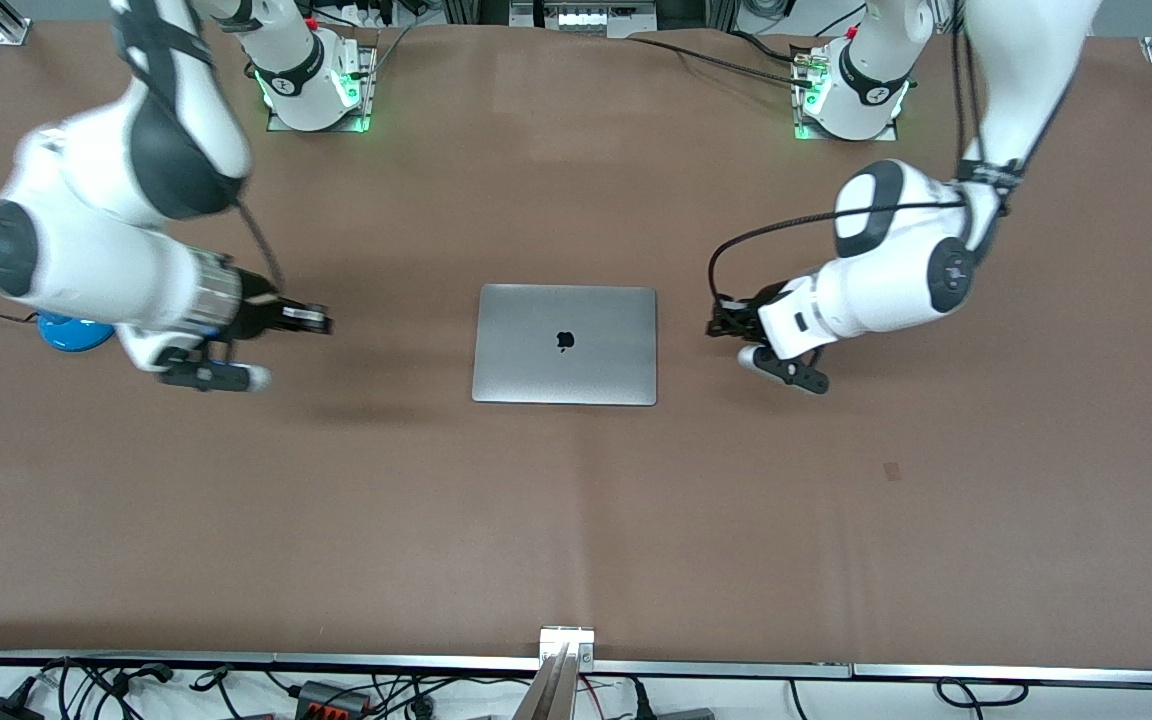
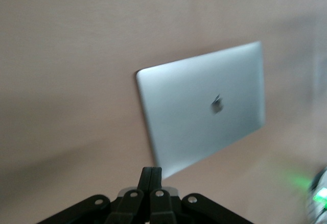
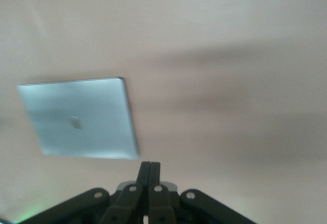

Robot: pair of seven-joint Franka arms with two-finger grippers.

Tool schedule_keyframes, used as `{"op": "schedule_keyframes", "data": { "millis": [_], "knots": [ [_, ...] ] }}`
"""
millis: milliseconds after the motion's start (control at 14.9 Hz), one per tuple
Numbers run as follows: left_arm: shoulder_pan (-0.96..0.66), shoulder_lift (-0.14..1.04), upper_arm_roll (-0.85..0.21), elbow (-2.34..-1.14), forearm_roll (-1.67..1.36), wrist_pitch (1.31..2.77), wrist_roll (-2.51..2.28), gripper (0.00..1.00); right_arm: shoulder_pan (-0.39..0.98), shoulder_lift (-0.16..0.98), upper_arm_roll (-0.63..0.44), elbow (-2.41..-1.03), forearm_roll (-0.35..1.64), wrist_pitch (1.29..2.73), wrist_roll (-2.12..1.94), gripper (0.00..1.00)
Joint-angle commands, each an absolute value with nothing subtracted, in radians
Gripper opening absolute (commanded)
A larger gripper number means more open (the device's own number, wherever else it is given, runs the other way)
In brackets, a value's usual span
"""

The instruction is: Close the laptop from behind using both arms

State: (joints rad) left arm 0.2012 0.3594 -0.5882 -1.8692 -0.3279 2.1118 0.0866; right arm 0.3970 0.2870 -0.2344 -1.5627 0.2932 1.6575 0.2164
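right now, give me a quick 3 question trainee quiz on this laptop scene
1. True or false: the laptop lies shut, lid flat, logo up.
2. The left gripper is: A) clamped on the lid, B) shut and empty beside the laptop toward the left arm's end of the table, C) wide open over the logo.
3. Fill in: the right gripper is shut and holds ____.

Key: 1 true; 2 B; 3 nothing.

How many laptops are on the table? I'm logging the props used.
1. The laptop lies shut, lid up, in the middle of the table, between the left gripper and the right gripper. Nothing else like it shows.
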Motion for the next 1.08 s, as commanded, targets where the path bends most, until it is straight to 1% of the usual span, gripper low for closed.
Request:
{"op": "schedule_keyframes", "data": {
  "millis": [0,202,404,471,538,606,673,740,808,875,942,1010],
  "knots": [
    [0.219,0.36,-0.588,-1.711,-0.16,1.903,0.094,0.03,0.408,0.301,-0.245,-1.436,0.16,1.499,0.21,0.0],
    [0.221,0.357,-0.572,-1.622,-0.04,1.763,0.087,0.03,0.407,0.275,-0.255,-1.422,0.107,1.486,0.128,0.0],
    [0.224,0.348,-0.563,-1.53,0.064,1.628,0.084,0.19,0.402,0.267,-0.264,-1.42,0.071,1.491,0.016,0.0],
    [0.233,0.347,-0.558,-1.482,0.101,1.564,0.086,0.28,0.385,0.268,-0.264,-1.42,0.072,1.491,-0.042,0.0],
    [0.238,0.347,-0.558,-1.432,0.113,1.49,0.084,0.46,0.374,0.268,-0.264,-1.42,0.072,1.49,-0.078,0.0],
    [0.239,0.341,-0.558,-1.389,0.118,1.42,0.084,0.83,0.367,0.268,-0.264,-1.419,0.072,1.488,-0.087,0.03],
    [0.241,0.312,-0.546,-1.373,0.115,1.39,0.086,1.0,0.364,0.268,-0.264,-1.419,0.072,1.488,-0.087,0.05],
    [0.239,0.276,-0.513,-1.373,0.115,1.387,0.086,1.0,0.364,0.268,-0.264,-1.419,0.071,1.489,-0.087,0.13],
    [0.241,0.243,-0.48,-1.382,0.109,1.384,0.098,1.0,0.362,0.268,-0.264,-1.419,0.066,1.488,-0.089,0.25],
    [0.227,0.185,-0.421,-1.411,0.107,1.384,0.101,1.0,0.356,0.268,-0.264,-1.419,0.066,1.488,-0.087,0.34],
    [0.175,0.137,-0.363,-1.457,0.104,1.394,0.092,1.0,0.342,0.268,-0.264,-1.419,0.066,1.486,-0.09,0.4],
    [0.122,0.12,-0.315,-1.465,0.086,1.393,0.087,1.0,0.333,0.268,-0.262,-1.417,0.066,1.488,-0.091,0.51]
  ]
}}
